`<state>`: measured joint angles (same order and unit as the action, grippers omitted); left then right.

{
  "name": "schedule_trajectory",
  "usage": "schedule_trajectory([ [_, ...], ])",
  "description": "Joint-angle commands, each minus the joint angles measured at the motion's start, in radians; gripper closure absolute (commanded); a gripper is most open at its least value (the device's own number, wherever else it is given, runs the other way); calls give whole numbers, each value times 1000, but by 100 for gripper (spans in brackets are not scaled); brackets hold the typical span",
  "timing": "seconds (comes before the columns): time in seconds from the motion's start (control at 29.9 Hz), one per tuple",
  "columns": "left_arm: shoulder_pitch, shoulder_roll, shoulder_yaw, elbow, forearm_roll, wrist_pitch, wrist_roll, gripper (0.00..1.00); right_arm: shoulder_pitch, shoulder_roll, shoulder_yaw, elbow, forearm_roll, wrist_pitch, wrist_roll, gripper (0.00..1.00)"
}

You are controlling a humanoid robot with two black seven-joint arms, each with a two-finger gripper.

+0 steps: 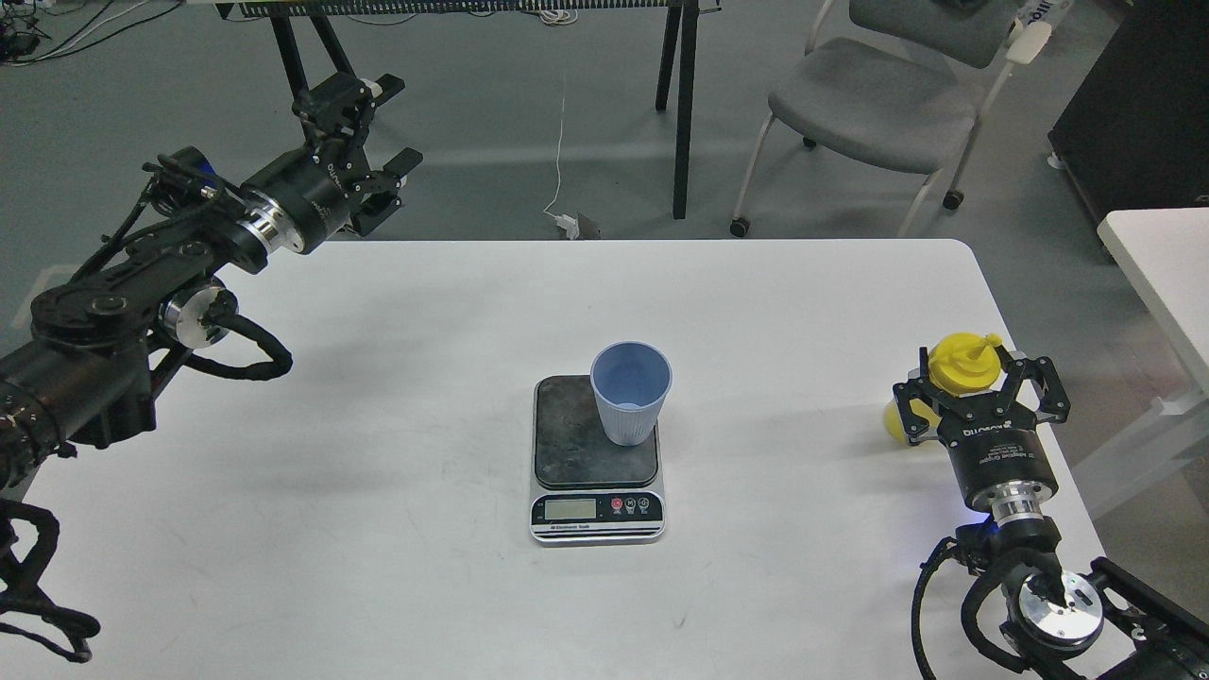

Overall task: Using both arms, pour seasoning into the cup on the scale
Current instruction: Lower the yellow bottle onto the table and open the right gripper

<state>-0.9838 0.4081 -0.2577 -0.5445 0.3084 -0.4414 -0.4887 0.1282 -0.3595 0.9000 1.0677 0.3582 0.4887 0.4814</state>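
Note:
The light blue ribbed cup (pixel 631 392) stands upright on the back right part of the scale's dark plate (pixel 576 434), at the middle of the white table (pixel 378 378). The scale's silver front with display (pixel 570 509) faces me. The yellow seasoning bottle (pixel 961 358) stands upright at the table's right edge, far right of the cup. My right gripper (pixel 971 380) is shut around it just below the cap. My left gripper (pixel 383 127) is open and empty, beyond the table's far left corner.
A grey chair (pixel 874 94) and black table legs (pixel 682 104) stand on the floor behind the table. A second white table (pixel 1162 264) is at the right. A white cable with a plug (pixel 567 219) lies by the far edge.

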Motion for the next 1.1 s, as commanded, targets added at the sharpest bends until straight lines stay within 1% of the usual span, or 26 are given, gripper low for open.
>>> schedule_trajectory([
  [0.0, 1, 0, 0, 0, 0, 0, 0, 13, -1, 27, 0, -29, -1, 0, 7, 54],
  [0.07, 1, 1, 0, 0, -2, 0, 0, 13, -1, 34, -1, -40, -1, 0, 7, 50],
  [0.2, 1, 3, 0, 0, 0, 0, 0, 13, -1, 34, -3, -43, -4, 0, 7, 48],
  [0.27, 1, 3, 0, 0, 0, 0, 0, 13, -1, 34, -3, -43, -4, 0, 7, 45],
  [0.3, 1, 2, 0, 0, 0, 0, 0, 13, -1, 34, -1, -43, -4, 0, 7, 39],
  [0.37, 1, 1, 0, 0, 0, 0, 0, 13, -1, 34, -1, -43, -4, 0, 7, 13],
  [0.4, 1, 0, 0, 0, 0, 0, 0, 13, -1, 34, -1, -43, -5, 0, 7, 7],
  [0.5, 1, -2, 0, 0, 0, 0, 0, 13, -2, 33, -3, -48, -4, 0, 7, 3],
  [0.57, 1, -2, 0, 0, 0, 0, 0, 13, -4, 33, -3, -52, -5, 0, 7, 1],
  [1.07, 2, -2, 0, 0, 0, 0, 0, 13, -13, 13, -7, -46, -4, 0, 7, 1],
])
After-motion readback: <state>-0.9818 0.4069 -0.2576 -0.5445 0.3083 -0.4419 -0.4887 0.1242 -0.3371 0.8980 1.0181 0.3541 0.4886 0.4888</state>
